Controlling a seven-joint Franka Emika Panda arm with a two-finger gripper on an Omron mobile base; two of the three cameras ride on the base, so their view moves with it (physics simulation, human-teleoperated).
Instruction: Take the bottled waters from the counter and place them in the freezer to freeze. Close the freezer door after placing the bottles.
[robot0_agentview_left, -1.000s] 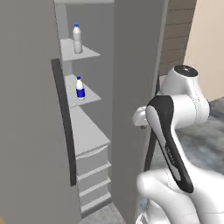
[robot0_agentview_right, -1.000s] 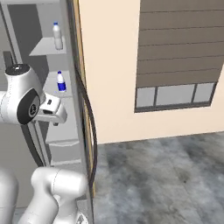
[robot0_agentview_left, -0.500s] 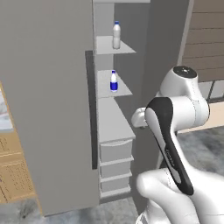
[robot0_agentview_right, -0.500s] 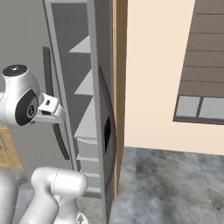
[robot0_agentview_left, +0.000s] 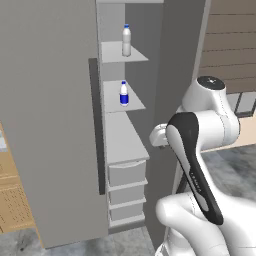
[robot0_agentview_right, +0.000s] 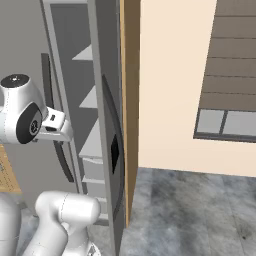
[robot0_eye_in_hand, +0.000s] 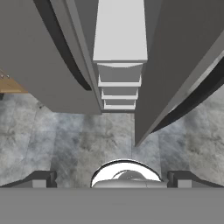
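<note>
My gripper (robot0_eye_in_hand: 111, 178) hangs released, jaws spread wide with nothing between them, pointing at the floor before the freezer (robot0_agentview_left: 122, 150). Beyond and higher, the labelled bottle (robot0_agentview_left: 124, 94) stands on a middle shelf, the plain bottle (robot0_agentview_left: 126, 41) above; the freezer door (robot0_agentview_right: 107, 130) stands ajar.

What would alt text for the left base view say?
Two blue-capped bottled waters stand inside the open freezer: the plain one on the top shelf, the blue-labelled one on the shelf below. The white robot arm rises at lower right.
</note>
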